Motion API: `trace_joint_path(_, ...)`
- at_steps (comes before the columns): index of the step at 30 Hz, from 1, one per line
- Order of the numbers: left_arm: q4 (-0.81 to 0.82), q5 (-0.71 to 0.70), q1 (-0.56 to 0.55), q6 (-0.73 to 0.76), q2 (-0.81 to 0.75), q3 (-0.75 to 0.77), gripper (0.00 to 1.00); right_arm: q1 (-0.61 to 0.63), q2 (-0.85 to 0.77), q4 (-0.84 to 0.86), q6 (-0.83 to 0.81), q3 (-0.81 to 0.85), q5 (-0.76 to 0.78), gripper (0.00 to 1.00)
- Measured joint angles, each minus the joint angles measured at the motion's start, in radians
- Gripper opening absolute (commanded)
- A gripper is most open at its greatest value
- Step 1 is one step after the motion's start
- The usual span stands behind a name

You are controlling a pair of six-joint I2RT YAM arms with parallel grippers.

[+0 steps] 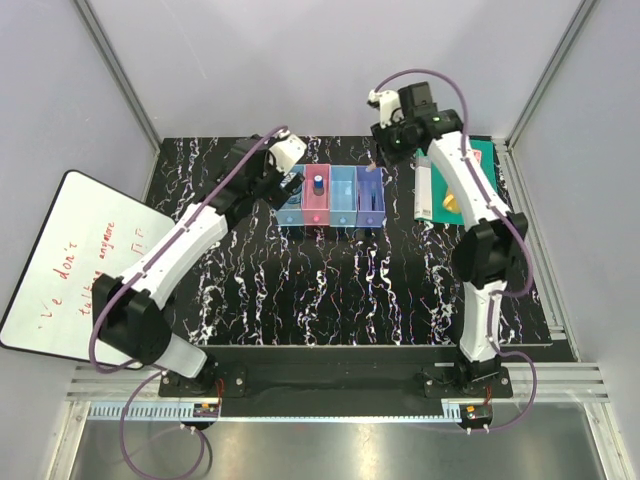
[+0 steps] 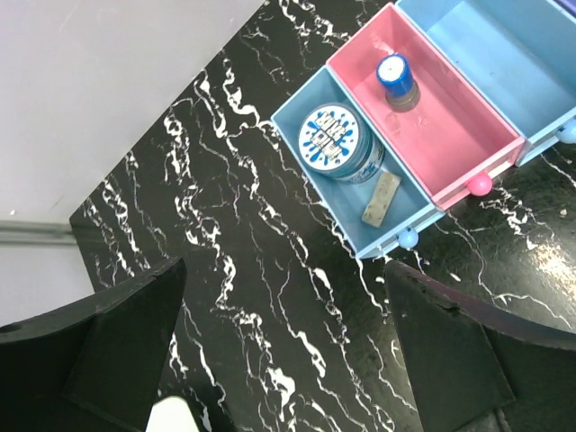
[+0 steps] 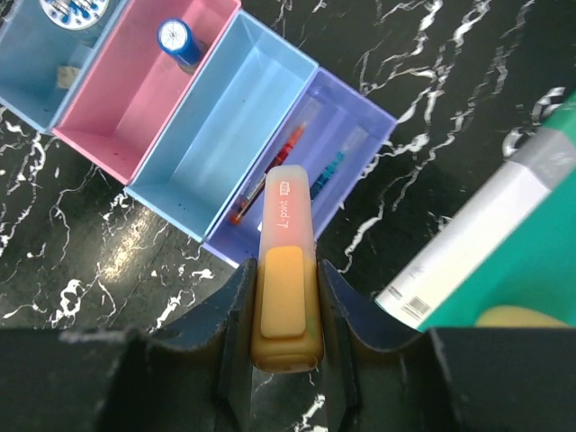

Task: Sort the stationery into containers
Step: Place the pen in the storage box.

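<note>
- Clamping the stick (image 3: 286,270) between the right fingers (image 3: 236,306), narrowed onto its orange body.
- Pointing the stick's pale cap away from the wrist, toward the purple bin (image 3: 353,97).
- Holding the stick above the table (image 2: 225,225); in the right wrist view, overlapping the near end of the purple bin with the cap. Contact with that bin: cannot tell.
- Spreading the left fingers (image 2: 117,333) wide, gripping nothing.
- Hovering the left fingers over bare table, just beside the near end of the light blue bin (image 2: 315,180).
- Standing in one row, touching side by side: light blue bin, pink bin (image 2: 468,135), blue bin (image 3: 216,135), purple bin.
- Lying in the light blue bin: the disc (image 2: 337,139), flat, at the middle; the clip (image 2: 382,198) just beside it, toward the knob end.
- Standing upright in the pink bin, near its far end: the cylinder (image 2: 396,76), pale top facing up.
- Lying lengthwise in the purple bin, side by side: a red pen (image 3: 270,171) and a blue pen (image 3: 328,171).
- Resting on the table to the right of the row, apart from the purple bin: the book (image 3: 531,261).
</note>
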Motion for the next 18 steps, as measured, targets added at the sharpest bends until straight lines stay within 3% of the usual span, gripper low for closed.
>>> trace_joint_path(9, -0.013, -0.012, 0.006, 0.012, -0.105, -0.057, 0.99, 0.071, 0.250, 0.010, 0.010, 0.134, 0.020, 0.00)
trace_joint_path(18, -0.022, -0.010, 0.024, 0.026, -0.115, -0.070, 0.99, 0.129, 0.311, 0.021, 0.011, 0.172, 0.020, 0.00)
